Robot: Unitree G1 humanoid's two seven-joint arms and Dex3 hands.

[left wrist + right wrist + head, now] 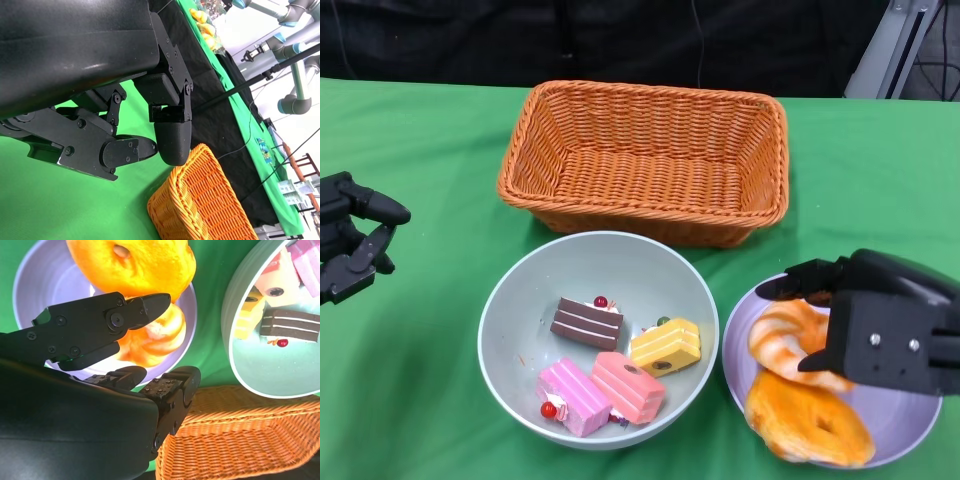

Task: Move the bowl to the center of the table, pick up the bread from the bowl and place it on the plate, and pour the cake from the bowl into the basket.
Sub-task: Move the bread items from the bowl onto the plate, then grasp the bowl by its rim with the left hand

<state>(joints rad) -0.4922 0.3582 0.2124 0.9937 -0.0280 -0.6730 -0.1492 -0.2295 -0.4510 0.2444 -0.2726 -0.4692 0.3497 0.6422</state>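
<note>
The pale green bowl (pixel 500 310) sits at the table's middle front, just before the orange wicker basket (pixel 650 160). It holds a brown cake (pixel 587 322), a yellow cake (pixel 666 346) and two pink cakes (pixel 605 392). A lilac plate (pixel 740 345) to its right carries a swirled bread (pixel 782 335) and an orange ring bread (pixel 810 425). My right hand (pixel 880 325) hovers over the plate with fingers spread above the swirled bread (pixel 160 340), gripping nothing. My left hand (pixel 350 250) waits at the far left, fingers closed and empty.
Green cloth covers the table. The right wrist view shows the bowl's rim (pixel 232 305) close beside the plate (pixel 45 275) and the basket (pixel 240 440). A black backdrop runs along the far edge, and in the left wrist view robot arms stand beyond the basket (pixel 205 200).
</note>
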